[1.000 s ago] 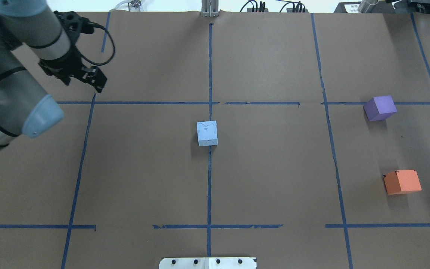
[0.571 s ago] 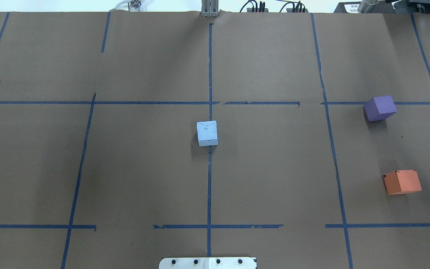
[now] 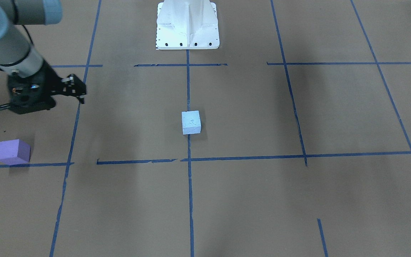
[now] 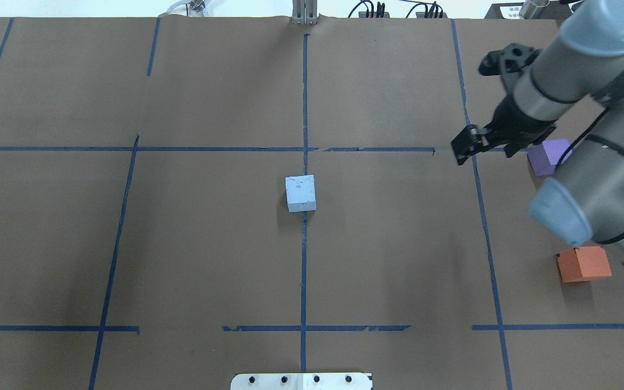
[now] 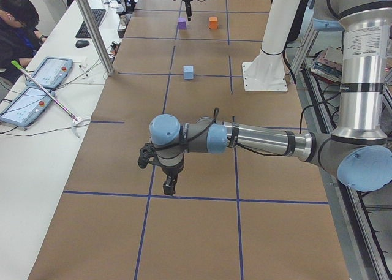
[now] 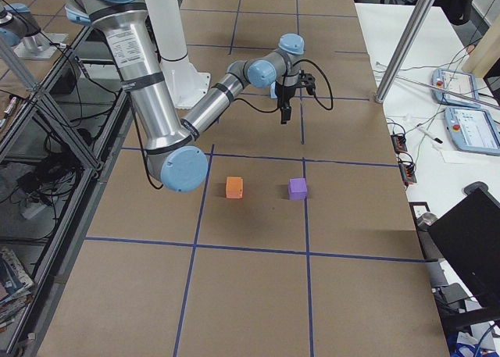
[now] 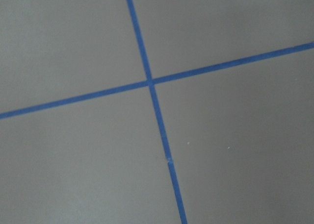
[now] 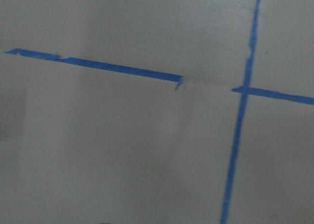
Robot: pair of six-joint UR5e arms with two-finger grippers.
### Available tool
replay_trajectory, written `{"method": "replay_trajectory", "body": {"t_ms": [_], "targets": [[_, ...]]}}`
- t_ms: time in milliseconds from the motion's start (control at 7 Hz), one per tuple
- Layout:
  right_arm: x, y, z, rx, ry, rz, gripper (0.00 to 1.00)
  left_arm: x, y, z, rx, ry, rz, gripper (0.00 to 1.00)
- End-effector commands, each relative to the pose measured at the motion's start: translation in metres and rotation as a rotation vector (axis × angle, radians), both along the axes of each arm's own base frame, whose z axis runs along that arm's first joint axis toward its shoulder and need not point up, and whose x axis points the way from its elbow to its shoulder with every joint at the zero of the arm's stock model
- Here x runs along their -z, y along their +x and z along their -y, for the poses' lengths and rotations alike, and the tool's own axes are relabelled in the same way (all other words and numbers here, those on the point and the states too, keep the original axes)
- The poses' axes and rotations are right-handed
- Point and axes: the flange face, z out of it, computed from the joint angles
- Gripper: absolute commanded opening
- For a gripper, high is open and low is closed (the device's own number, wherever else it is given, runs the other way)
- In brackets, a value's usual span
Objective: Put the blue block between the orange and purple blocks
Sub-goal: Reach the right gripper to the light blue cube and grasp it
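Note:
The light blue block [image 4: 300,193] sits at the table's middle on a tape line; it also shows in the front view [image 3: 191,122] and the left view [image 5: 188,72]. The purple block [image 4: 547,157] is at the far right, partly behind my right arm. The orange block [image 4: 584,264] lies nearer me, with a gap between the two. My right gripper [image 4: 461,149] hovers left of the purple block, far from the blue block, and is open and empty. My left gripper [image 5: 168,185] shows only in the left view; it is empty, but I cannot tell whether it is open or shut.
Blue tape lines divide the brown paper table [image 4: 209,244] into a grid. The white robot base plate [image 3: 187,25] stands at my edge. An operator and tablets [image 5: 37,84] are on a side bench beyond the table.
My left arm has swung out of the overhead view to the left. My right arm has come in from the right, up to the purple block. The blocks have not moved.

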Motion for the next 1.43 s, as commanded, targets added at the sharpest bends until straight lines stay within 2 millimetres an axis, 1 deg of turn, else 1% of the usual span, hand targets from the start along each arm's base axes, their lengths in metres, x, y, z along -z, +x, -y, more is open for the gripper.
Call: {"method": "replay_trajectory", "body": {"t_ms": [0,143,286,429,571,714,857,1143,1286], "targets": [[0.082,-0.130,-0.032,-0.095,-0.041,-0.002,1.00,-0.007,-0.006,-0.012,0.018,-0.014,-0.008,1.00],[0.111,-0.177,-0.030,-0.122,-0.058,-0.017,1.00,-0.007,-0.006,-0.012,0.018,-0.014,-0.010,1.00],[0.136,-0.220,-0.023,-0.144,-0.065,-0.015,1.00,-0.007,-0.006,-0.012,0.018,-0.012,-0.010,1.00],[0.140,-0.258,-0.010,-0.161,-0.068,0.023,1.00,-0.007,-0.006,-0.012,0.018,-0.014,-0.010,1.00],[0.144,-0.287,0.005,-0.182,-0.059,0.026,1.00,-0.007,-0.006,-0.012,0.018,-0.012,-0.010,1.00],[0.145,-0.294,0.008,-0.171,-0.052,0.014,1.00,-0.007,-0.006,-0.012,0.020,-0.013,-0.010,1.00],[0.136,-0.297,0.005,-0.163,-0.056,0.001,1.00,-0.007,-0.006,-0.012,0.020,-0.015,-0.010,1.00],[0.106,-0.296,0.004,-0.152,-0.071,-0.036,1.00,-0.006,-0.006,-0.012,0.038,-0.030,-0.009,1.00],[0.096,-0.300,-0.002,-0.135,-0.064,-0.049,1.00,-0.006,-0.006,-0.012,0.039,-0.025,-0.009,1.00]]}}
